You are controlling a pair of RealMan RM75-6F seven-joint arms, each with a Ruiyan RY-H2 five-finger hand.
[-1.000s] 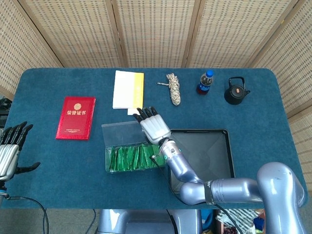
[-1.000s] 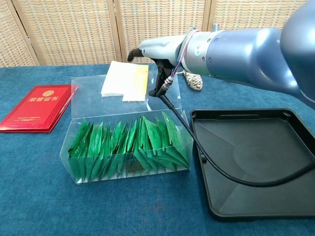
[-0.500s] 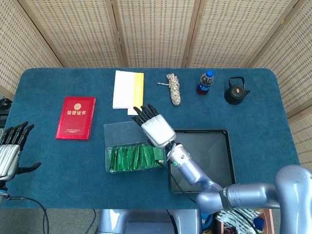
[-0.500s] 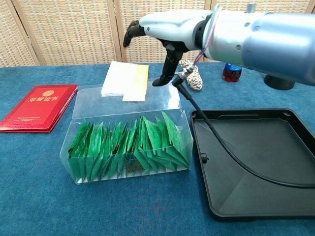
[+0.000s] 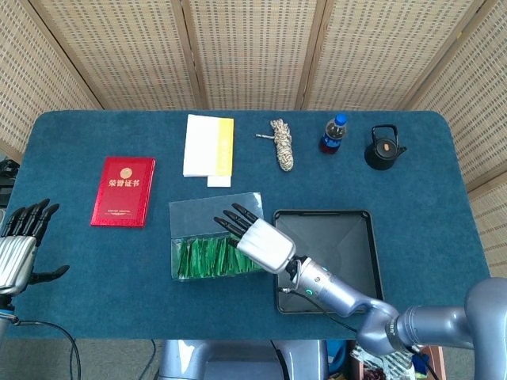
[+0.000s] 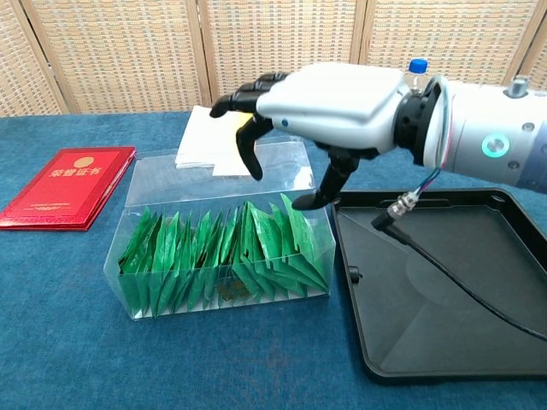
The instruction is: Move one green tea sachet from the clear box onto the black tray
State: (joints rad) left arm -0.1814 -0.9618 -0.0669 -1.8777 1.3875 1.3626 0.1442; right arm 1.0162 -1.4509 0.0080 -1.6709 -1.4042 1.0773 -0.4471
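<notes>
- My right robot hand hovers palm down over the clear box, fingers spread and slightly curled, holding nothing. My left robot hand waits at the desk's left edge, fingers apart and empty.
- The green tea sachets stand on edge inside the clear box, packed in a leaning row, none lifted out yet.
- I judge each sachet light, thin and floppy, with a slick wrapper. The best hold looks like a pinch on one upper edge near the row's right end, below my fingertips; neighbours may cling and rise with it.
- The box looks light too, so it may slide or tip if I drag.
- The black tray sits just right of the box, shallow-rimmed.
- The desk has a blue cloth-like cover. On it lie a red booklet, a white and yellow pad, a rope coil, a bottle and a black teapot.
- Woven screens stand behind.
</notes>
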